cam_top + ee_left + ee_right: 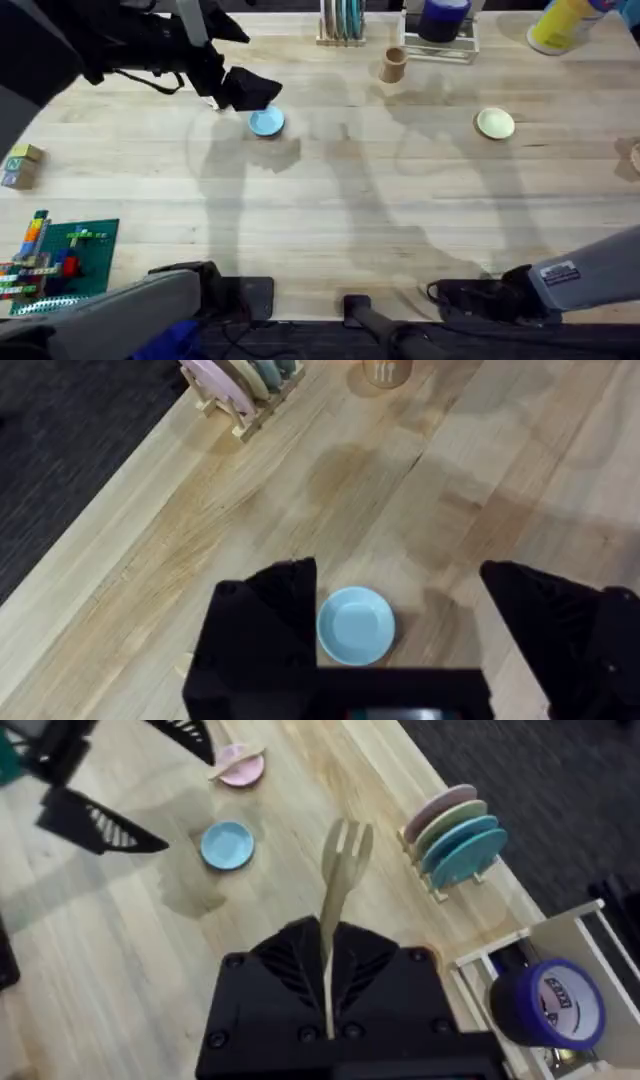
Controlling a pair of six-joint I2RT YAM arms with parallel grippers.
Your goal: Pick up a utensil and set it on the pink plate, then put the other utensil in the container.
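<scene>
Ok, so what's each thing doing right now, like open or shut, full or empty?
left gripper: fingers open, holding nothing
right gripper: fingers shut on the fork
fork: held, tines pointing away from the fingers
stick utensil: lying on the pink plate
blue plate: empty
yellow plate: empty
container: upright, fork not in it

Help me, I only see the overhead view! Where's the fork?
Observer: The right wrist view shows the right gripper shut on the fork.
Operator: What else can't I see?
Observer: The flat wooden utensil lies on the pink plate, tucked under the left arm in your view.
Operator: Anything more?
Observer: The left gripper is open, hanging over the blue plate.
</scene>
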